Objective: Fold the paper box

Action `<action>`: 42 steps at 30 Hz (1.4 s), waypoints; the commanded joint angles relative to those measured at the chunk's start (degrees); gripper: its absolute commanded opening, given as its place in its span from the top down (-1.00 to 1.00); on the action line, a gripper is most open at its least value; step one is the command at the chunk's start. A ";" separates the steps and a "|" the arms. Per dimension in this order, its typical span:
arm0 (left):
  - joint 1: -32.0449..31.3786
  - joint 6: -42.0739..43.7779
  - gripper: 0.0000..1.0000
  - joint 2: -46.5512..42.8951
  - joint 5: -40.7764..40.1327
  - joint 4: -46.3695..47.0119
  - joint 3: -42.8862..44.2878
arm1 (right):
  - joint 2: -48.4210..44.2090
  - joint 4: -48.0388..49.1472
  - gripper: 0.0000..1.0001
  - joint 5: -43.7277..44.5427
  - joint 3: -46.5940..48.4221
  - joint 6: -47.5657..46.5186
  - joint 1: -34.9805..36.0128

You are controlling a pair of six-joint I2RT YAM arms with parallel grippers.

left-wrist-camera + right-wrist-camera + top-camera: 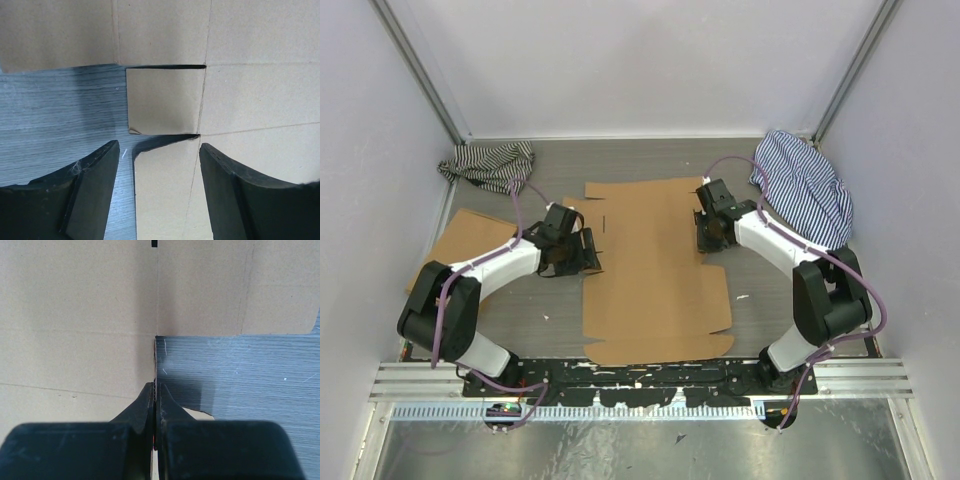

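Cardboard box (655, 265) lies as a flat sheet mid-tabletop (550, 305); only the right side tab raised, so folding looks barely begun. Left jaws wide at the sheet's left edge, side tab (165, 100) just ahead between them; right jaws shut at the right edge, holding the raised side tab. Next, likely: left opens wider at the tab while right holds the raised one. Count: one sheet; one spare cardboard (470, 240) far left; two cloths, back left (488, 163) and back right (805, 185).

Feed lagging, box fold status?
Left gripper open at left tab of paper box. Right gripper shut at its right edge. Box mostly flat, right tab folded up. Striped cloths clear of it.
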 commanded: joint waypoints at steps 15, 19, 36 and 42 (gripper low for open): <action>-0.11 -3.68 -0.54 -11.79 -3.99 -0.05 -4.19 | -9.05 -3.05 0.98 -6.03 7.35 0.76 -1.30; -0.11 -3.87 -0.55 -12.79 -4.88 1.03 -4.84 | -10.96 -4.23 0.98 -7.42 8.71 0.59 -1.40; 3.71 -5.29 -0.59 -6.31 0.50 23.99 -13.14 | -13.53 -4.93 0.98 -9.45 8.18 -0.04 -1.39; 7.62 -9.56 -0.59 -5.77 8.50 36.48 -19.75 | -14.40 -5.05 0.98 -10.69 8.15 -0.30 -1.56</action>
